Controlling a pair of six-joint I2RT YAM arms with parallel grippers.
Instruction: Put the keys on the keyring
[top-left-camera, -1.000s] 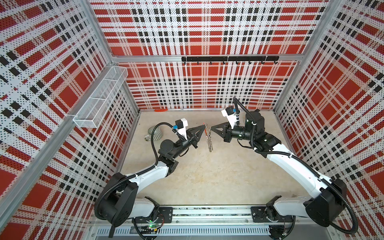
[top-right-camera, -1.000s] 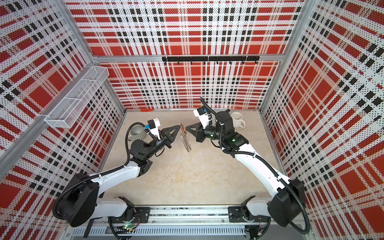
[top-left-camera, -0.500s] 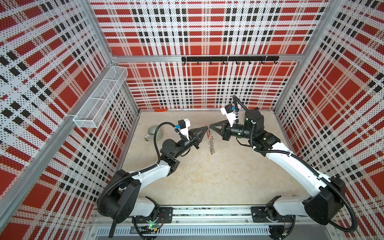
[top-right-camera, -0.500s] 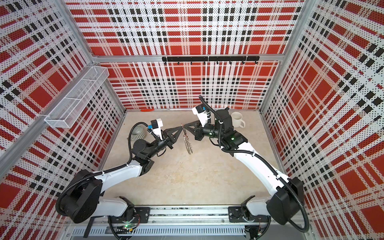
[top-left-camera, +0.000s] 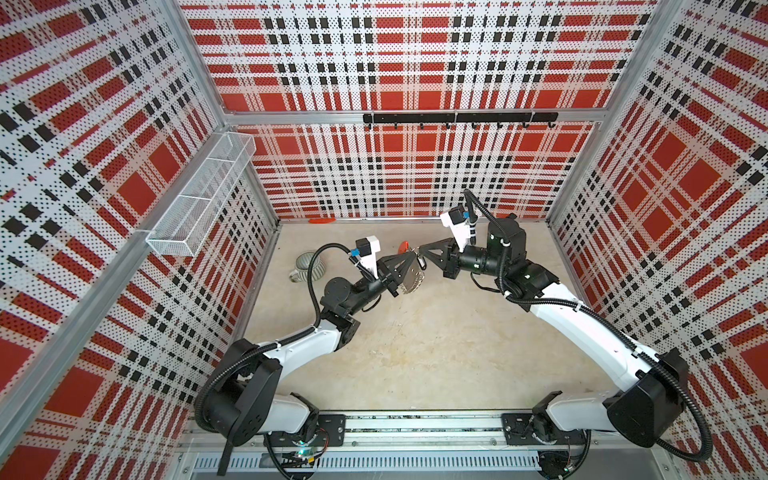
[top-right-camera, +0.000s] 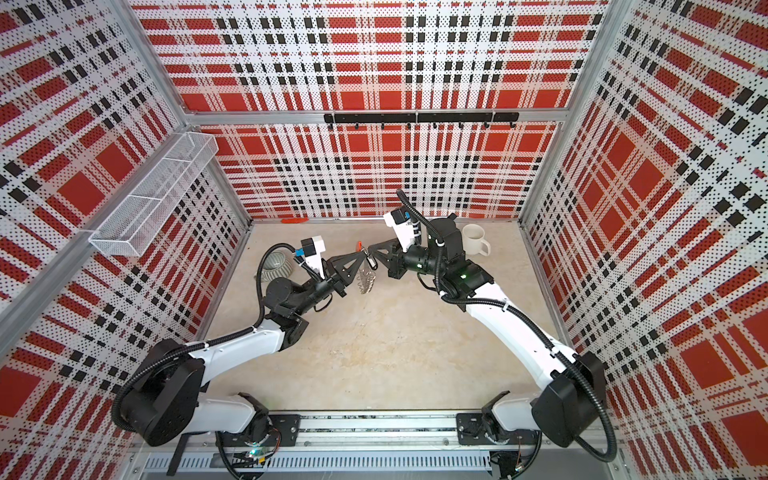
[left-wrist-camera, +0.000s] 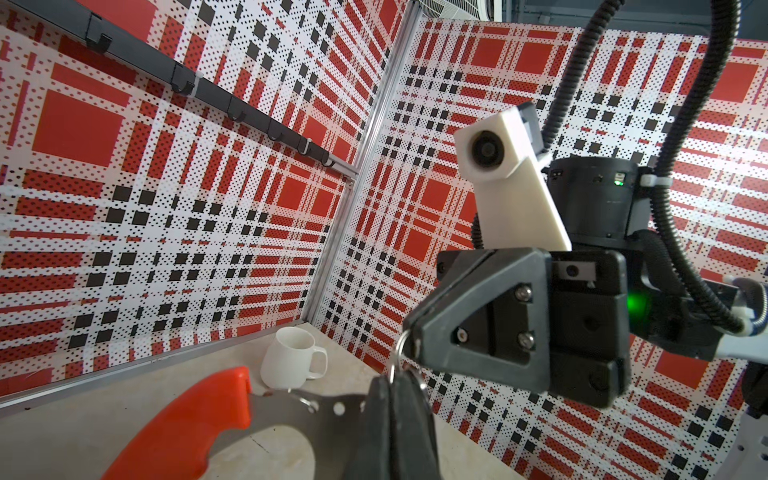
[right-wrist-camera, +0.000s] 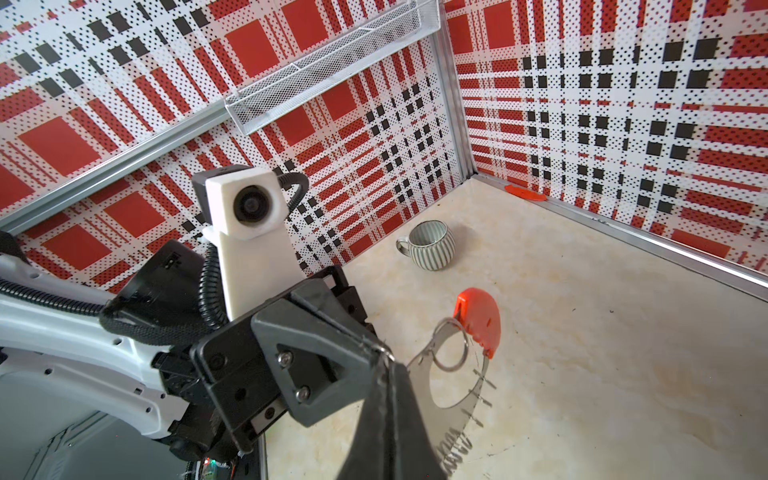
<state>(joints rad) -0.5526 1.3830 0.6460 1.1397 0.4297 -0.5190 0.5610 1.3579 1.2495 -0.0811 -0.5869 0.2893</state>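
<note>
My left gripper (top-left-camera: 410, 260) is shut on the keyring (top-left-camera: 411, 279), a flat grey metal crescent with a red segment (right-wrist-camera: 478, 320) and a fringe of small wire loops. The keyring (left-wrist-camera: 291, 415) hangs above the table near the back. My right gripper (top-left-camera: 420, 250) meets it tip to tip, shut on the keys (top-right-camera: 371, 262). Their small black tag dangles just below the tips in both top views. In the left wrist view a small silver ring (left-wrist-camera: 400, 348) sits pinched at the right gripper's tips, touching the left gripper (left-wrist-camera: 399, 384). Whether it is threaded on the keyring I cannot tell.
A striped grey-green mug (top-left-camera: 307, 266) stands at the back left and a white mug (top-right-camera: 473, 240) at the back right, behind the right arm. A wire basket (top-left-camera: 199, 199) hangs on the left wall. A black hook rail (top-left-camera: 457, 118) runs along the back wall.
The two gripper tips have drawn slightly closer together. The hanging keyring has turned and shows more of its flat side. Both grippers have stayed shut.
</note>
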